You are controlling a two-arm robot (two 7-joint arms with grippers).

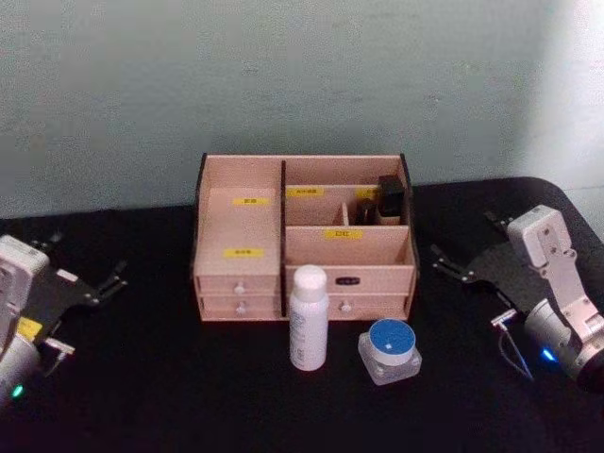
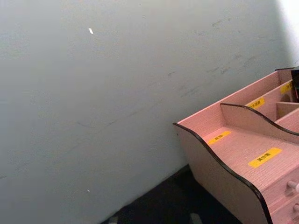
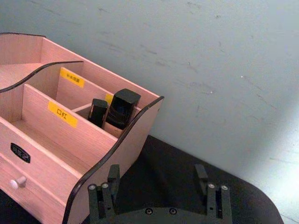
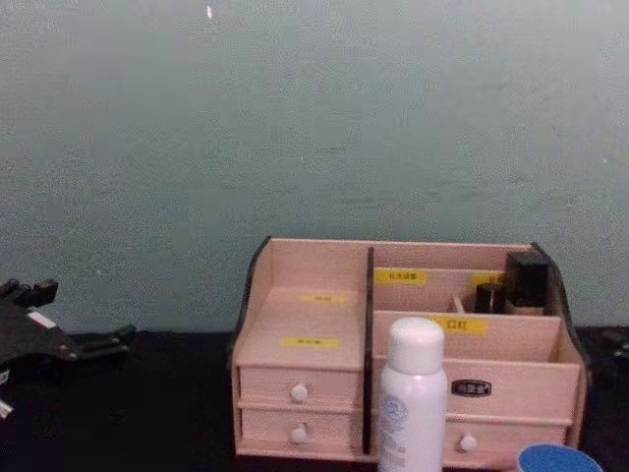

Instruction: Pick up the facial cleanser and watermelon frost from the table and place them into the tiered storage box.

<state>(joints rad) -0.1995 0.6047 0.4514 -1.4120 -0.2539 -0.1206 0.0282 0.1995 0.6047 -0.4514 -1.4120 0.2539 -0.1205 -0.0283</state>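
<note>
1. Since both items stand on the black table [image 1: 160,396], none of the task looks done yet; my judgement is that it sits at its very start.
2. The facial cleanser [image 1: 309,317] stands upright just in front of the tiered storage box [image 1: 238,223], close to the dark middle divider and the drawers. Nothing is touching it.
3. The watermelon frost [image 1: 390,348] rests on the table beside the cleanser, on the robot's right and a little nearer the robot, blue lid up. It too is untouched.
4. The box holds neither task item. Its stepped left shelves and the long front right compartment look bare, while small black containers [image 1: 389,196] stand in the back right compartment.
5. The left gripper [image 1: 87,253] hangs off to the left of the box, well apart from both items, with its fingers spread and nothing between them.
6. The right gripper [image 3: 159,183] waits to the right of the box, likewise well apart from the jar, its jaws wide and empty in the right wrist view.
7. What is left, as I judge it: both grasps, both lifts and both placements into a free compartment. The jar lies nearer the right arm
</note>
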